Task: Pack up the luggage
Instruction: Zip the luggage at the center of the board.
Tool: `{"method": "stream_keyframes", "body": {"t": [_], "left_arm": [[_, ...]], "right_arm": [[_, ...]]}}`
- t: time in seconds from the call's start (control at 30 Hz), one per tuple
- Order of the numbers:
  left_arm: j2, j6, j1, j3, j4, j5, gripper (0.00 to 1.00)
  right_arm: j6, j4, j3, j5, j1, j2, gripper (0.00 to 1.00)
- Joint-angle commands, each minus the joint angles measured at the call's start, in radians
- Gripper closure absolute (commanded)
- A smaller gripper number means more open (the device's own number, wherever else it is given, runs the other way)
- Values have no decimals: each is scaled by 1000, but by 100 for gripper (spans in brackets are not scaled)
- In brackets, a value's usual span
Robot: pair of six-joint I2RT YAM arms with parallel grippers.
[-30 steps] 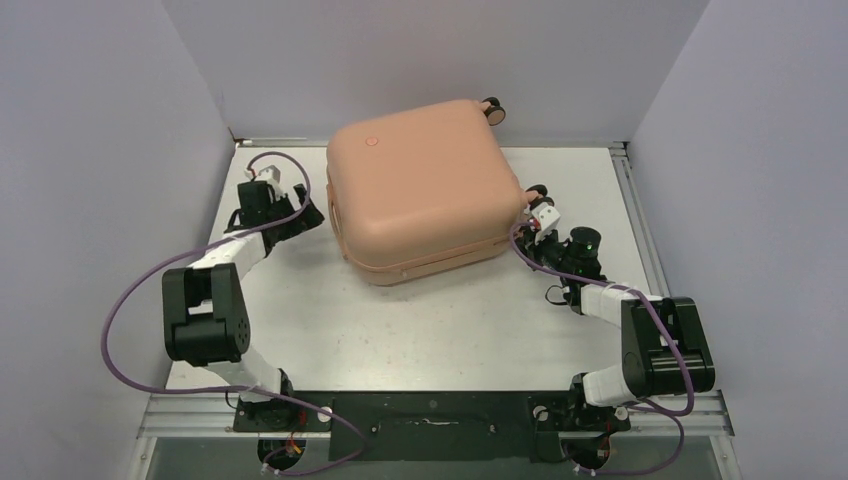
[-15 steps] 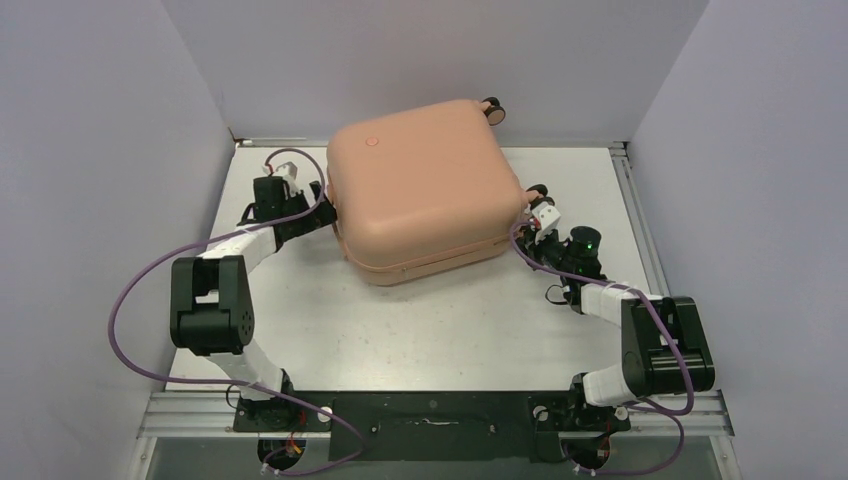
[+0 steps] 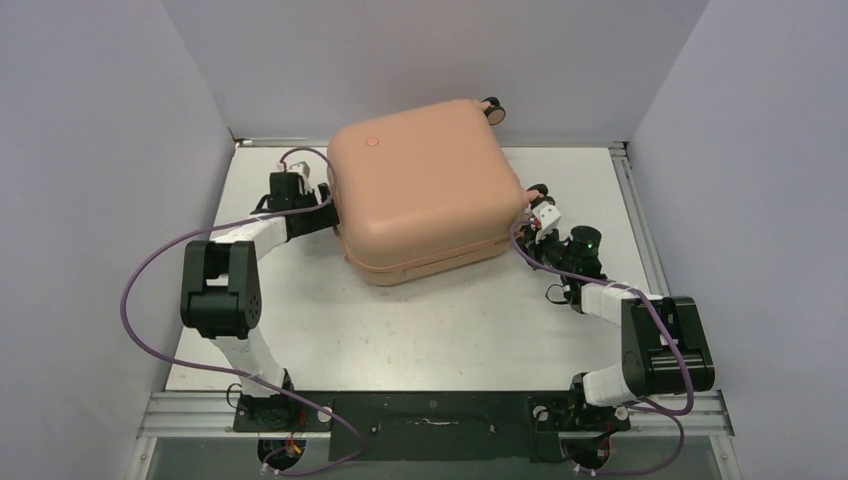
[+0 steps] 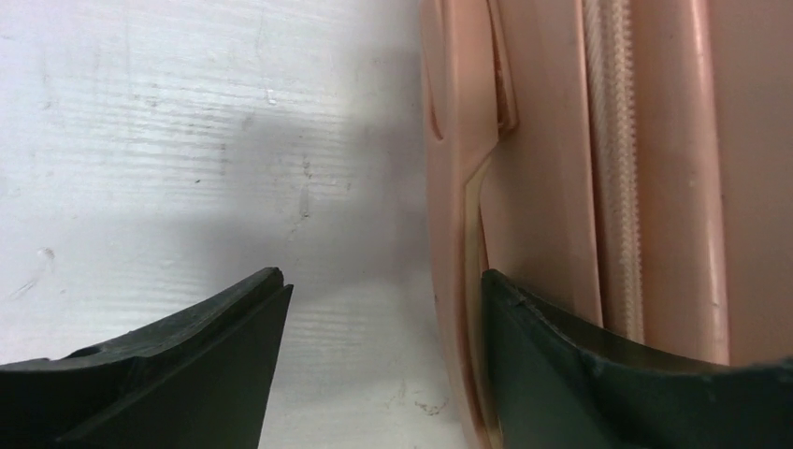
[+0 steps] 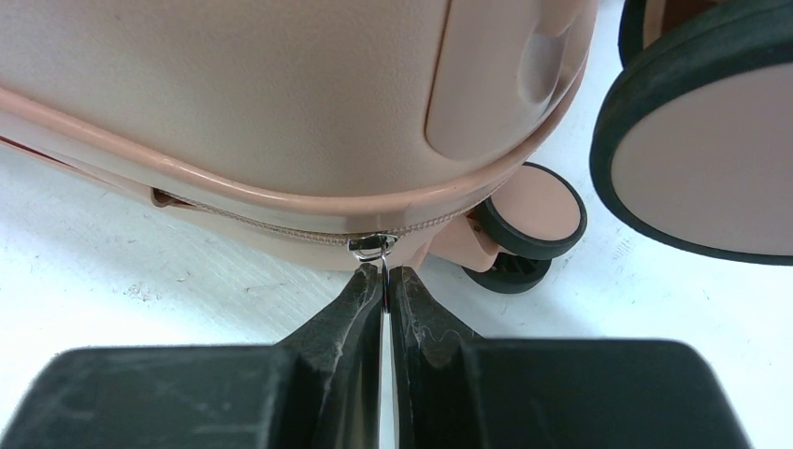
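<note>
Luggage [image 3: 425,185], shut and lying flat toward 12 o'clock on the table [image 3: 450,320], gained a brace as the left gripper [image 4: 383,281], jaws apart, moved in at its 9 o'clock side, apparently steadying it while the right gripper [image 5: 385,273] pinched the zipper pull [image 5: 372,245] at 4 o'clock.

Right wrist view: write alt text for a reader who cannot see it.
The right gripper pinches the small metal zipper pull on the seam of the pink luggage, jaws shut. Pink-and-black caster wheels show at the right, over the white table.
</note>
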Motion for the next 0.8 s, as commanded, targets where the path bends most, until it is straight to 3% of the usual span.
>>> {"method": "stream_keyframes", "body": {"t": [0.0,0.2,0.4,0.77], "left_arm": [[53,34,-26,77,-41,-18,36],[93,64,-26,152,-103,-18,100],[81,133,-1,195,-167,-39,100],[109,298,29,234,-250,-52,100]], "right_arm": [[-11,33,42,76,-29,0,95],[-32,34,42,86,-33,6,95],[-47,56,53,124,-44,28,95],[134,95,138,49,-147,124,95]]}}
